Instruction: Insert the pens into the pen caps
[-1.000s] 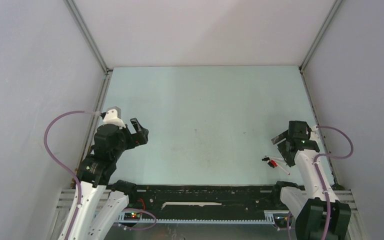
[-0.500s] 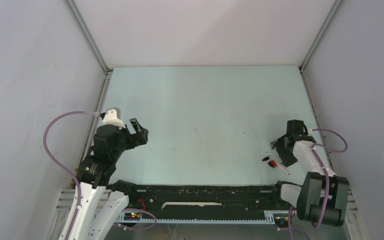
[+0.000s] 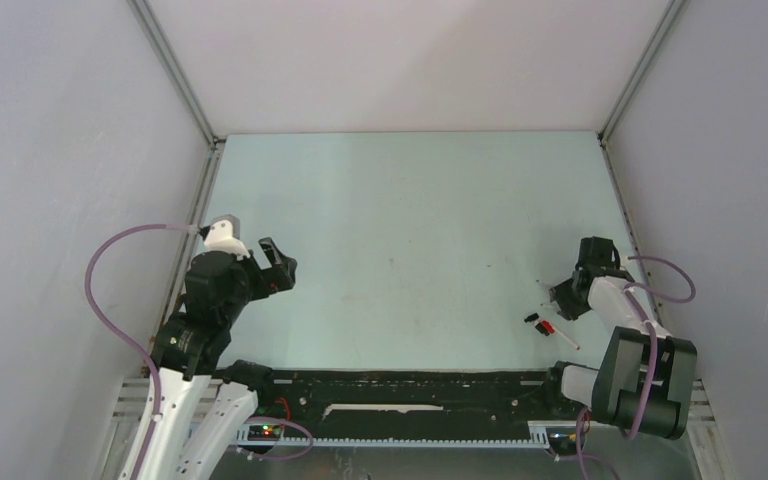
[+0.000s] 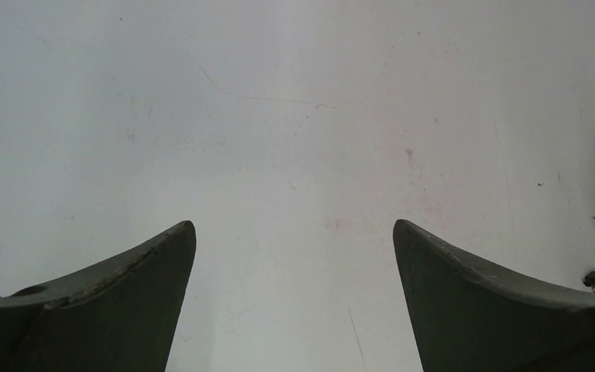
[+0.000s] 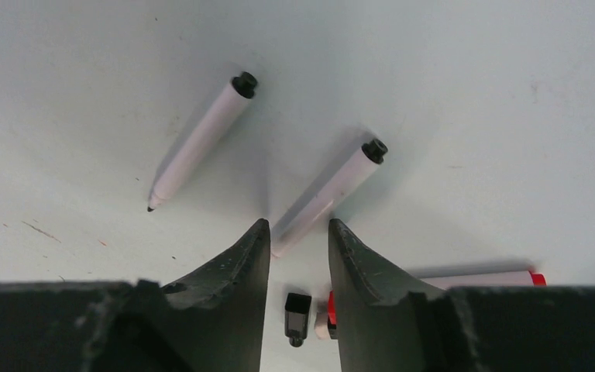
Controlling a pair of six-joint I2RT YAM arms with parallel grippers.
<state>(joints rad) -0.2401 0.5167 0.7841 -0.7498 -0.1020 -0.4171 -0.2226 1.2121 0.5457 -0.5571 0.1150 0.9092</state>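
Note:
In the right wrist view, two white pens lie on the table, each with a black end: one (image 5: 197, 143) at the left, one (image 5: 325, 194) in the middle. The middle pen's bare lower end sits between the fingertips of my right gripper (image 5: 297, 232). Its jaws stand narrow but apart, with a gap on the pen's right side. A small black pen cap (image 5: 297, 313) lies loose between the fingers, beside a red piece (image 5: 331, 306). A third pen (image 5: 480, 279) with a red end lies at the lower right. My left gripper (image 3: 278, 258) hangs wide open, holding nothing.
The pale table (image 3: 410, 220) is walled by grey panels at the left, right and back. My right arm is low over the table near its right edge (image 3: 628, 250). A black rail (image 3: 400, 385) runs along the near edge.
My right gripper has come down toward the table over the pens and its jaws have narrowed a lot. The left arm has stayed put, jaws wide.

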